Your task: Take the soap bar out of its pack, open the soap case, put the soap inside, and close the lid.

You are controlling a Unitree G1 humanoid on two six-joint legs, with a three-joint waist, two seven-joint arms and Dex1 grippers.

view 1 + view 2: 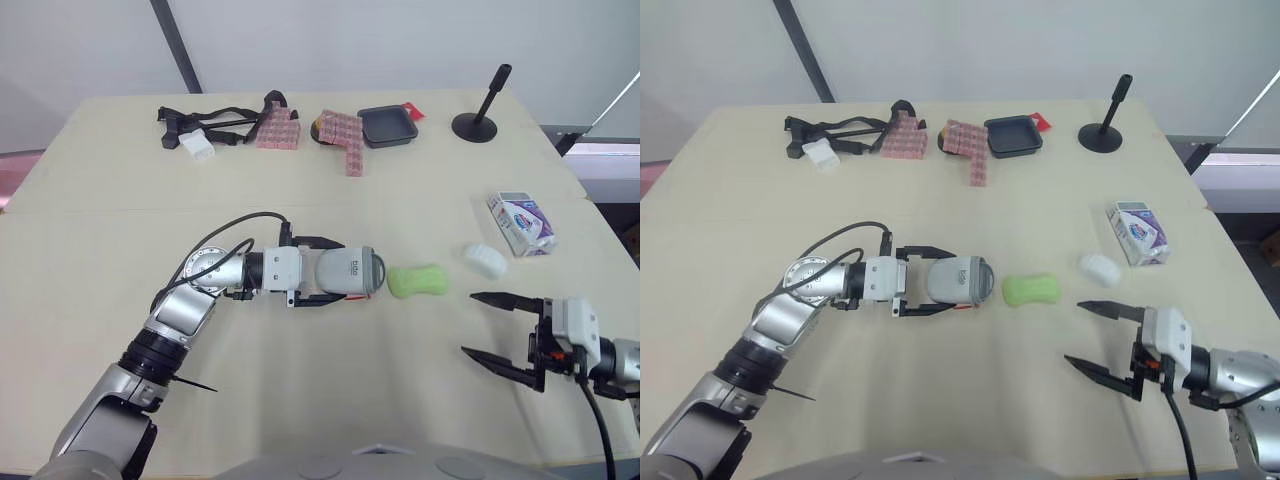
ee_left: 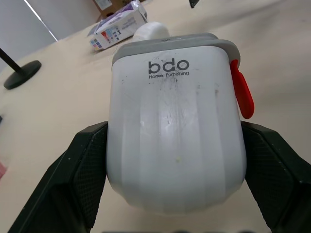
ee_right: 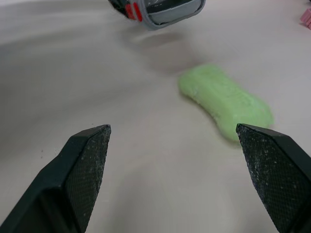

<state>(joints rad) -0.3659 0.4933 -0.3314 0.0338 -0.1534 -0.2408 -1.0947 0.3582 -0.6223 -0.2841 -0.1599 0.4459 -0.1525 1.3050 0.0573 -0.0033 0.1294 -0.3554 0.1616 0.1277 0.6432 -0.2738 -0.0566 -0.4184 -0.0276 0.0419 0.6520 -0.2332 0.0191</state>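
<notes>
Pale beige tabletop [image 1: 120, 200] lies under both arms. The left gripper [image 1: 335, 270] is closed around a white plastic soap case with grey lid and red latch [image 2: 175, 136], its black fingers [image 2: 85, 170] pressing both sides. A green curved soap bar [image 1: 416, 281] lies unwrapped just past the case's lid end. The right gripper [image 1: 470, 323], spread wide and empty, points at the soap, with the white-and-purple soap pack [image 1: 522, 222] beyond it.

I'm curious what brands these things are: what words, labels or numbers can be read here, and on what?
"bdo": in large letters on the white soap case.
"Home Furnishing": in small print just under it, on the same case.
The soap pack carries print, but it is too small to read.
</notes>
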